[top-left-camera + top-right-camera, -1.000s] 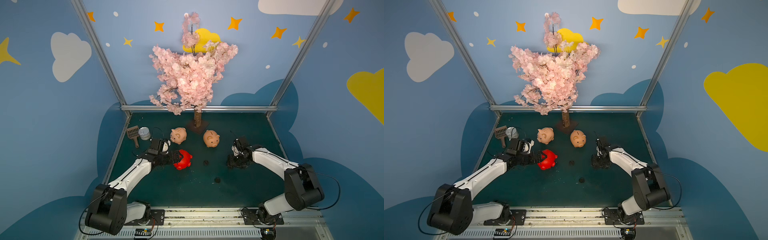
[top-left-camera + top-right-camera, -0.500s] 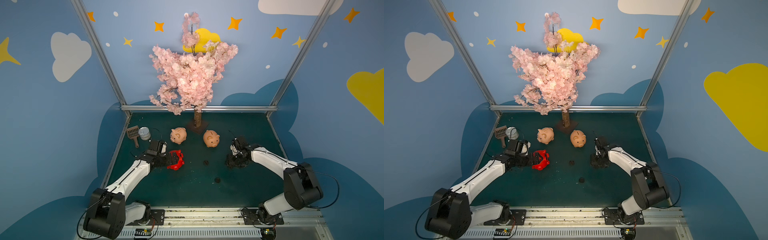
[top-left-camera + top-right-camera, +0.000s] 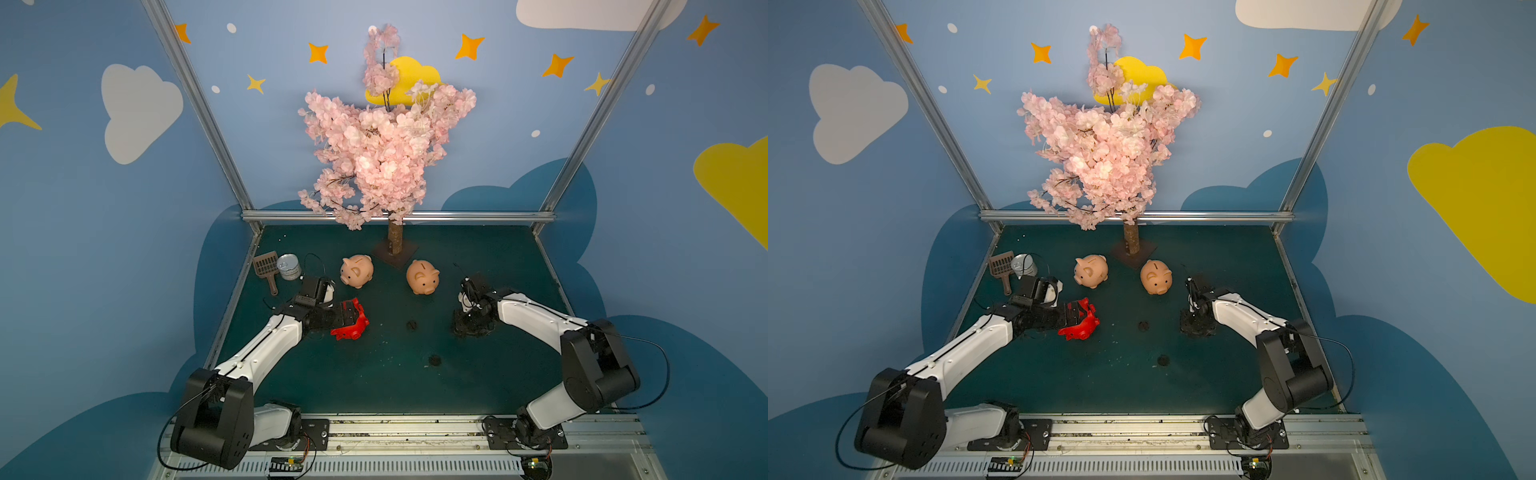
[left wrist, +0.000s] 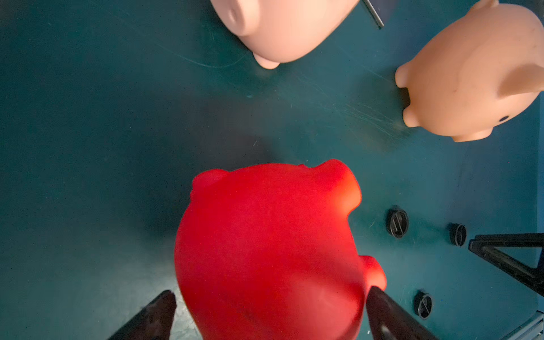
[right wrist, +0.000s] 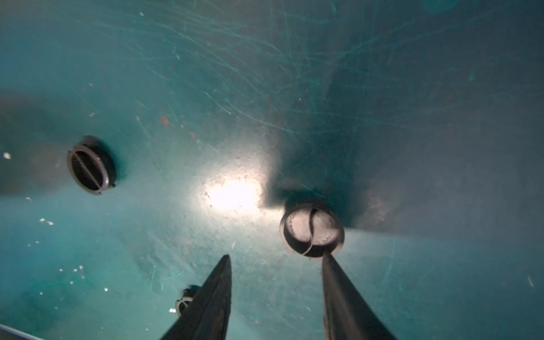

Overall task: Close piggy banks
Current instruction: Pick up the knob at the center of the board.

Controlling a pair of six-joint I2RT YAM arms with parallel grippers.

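The dark green tabletop (image 3: 374, 390) is carrying everything, and a pink blossom tree (image 3: 382, 153) is standing on its square base at the far middle. The left arm (image 3: 266, 353) is spanning from the near-left base toward the centre. Its hand (image 4: 268, 294) is clamping the red piggy bank (image 3: 352, 329) between widely spread fingers, one on each flank in the left wrist view. That pig is sitting left of centre, tipped over rather than standing on its feet; whether it is touching the surface I cannot tell.

The right arm (image 3: 536, 320) is arching over the right side. Its hand (image 5: 276, 256) is pointing down at the tabletop with its fingers standing apart and nothing between them.

The left peach piggy bank (image 3: 356, 271) and the right peach piggy bank (image 3: 423, 276) are standing upright just in front of the tree, one on each side of the trunk and apart from each other. A silver tin can (image 3: 289, 267) and a brown scoop (image 3: 266, 269) are sitting side by side at the far left.

Three small black plugs are lying loose. The lit plug (image 5: 312, 229) is sitting right at the tip of one right-hand finger, the middle plug (image 3: 412, 325) is lying between the two hands, and the near plug (image 3: 434, 360) is lying closer to the front edge.
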